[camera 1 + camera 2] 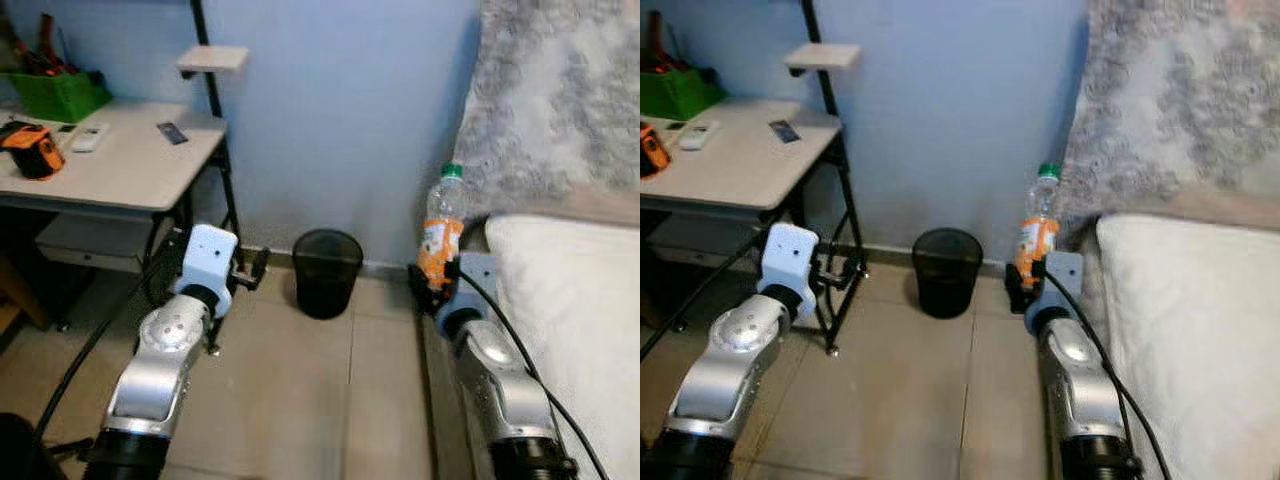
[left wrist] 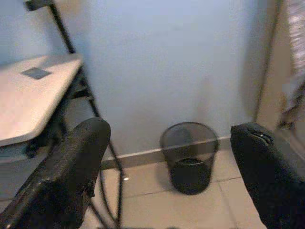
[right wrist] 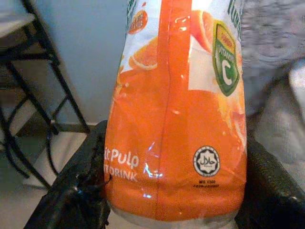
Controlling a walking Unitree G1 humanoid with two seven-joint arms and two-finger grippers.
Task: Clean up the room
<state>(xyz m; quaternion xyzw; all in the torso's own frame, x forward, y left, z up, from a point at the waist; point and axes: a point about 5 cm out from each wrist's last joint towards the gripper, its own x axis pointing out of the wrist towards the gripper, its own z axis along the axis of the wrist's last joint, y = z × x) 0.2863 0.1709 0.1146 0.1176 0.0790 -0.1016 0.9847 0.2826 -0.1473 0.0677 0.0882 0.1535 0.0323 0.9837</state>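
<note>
Right now my right gripper (image 1: 437, 285) has its two black fingers clamped on the lower body of a clear plastic bottle with an orange juice label and a green cap (image 1: 441, 226), holding it upright beside the white mattress edge (image 1: 560, 300). From my head I see the whole bottle, cap and all; my right wrist camera sees the label up close, with an orange-slice print and a green shield badge, and a black finger (image 3: 71, 186) pressing on each side. My left gripper (image 2: 169, 191) hangs spread wide with nothing between its fingers, near the black legs of the white-topped desk (image 1: 130, 165). Its wrist camera looks between them at the round black mesh wastebasket (image 2: 189, 155), standing on the beige tiled floor (image 1: 300, 400) against the pale blue wall (image 1: 340, 110), between my two arms.
</note>
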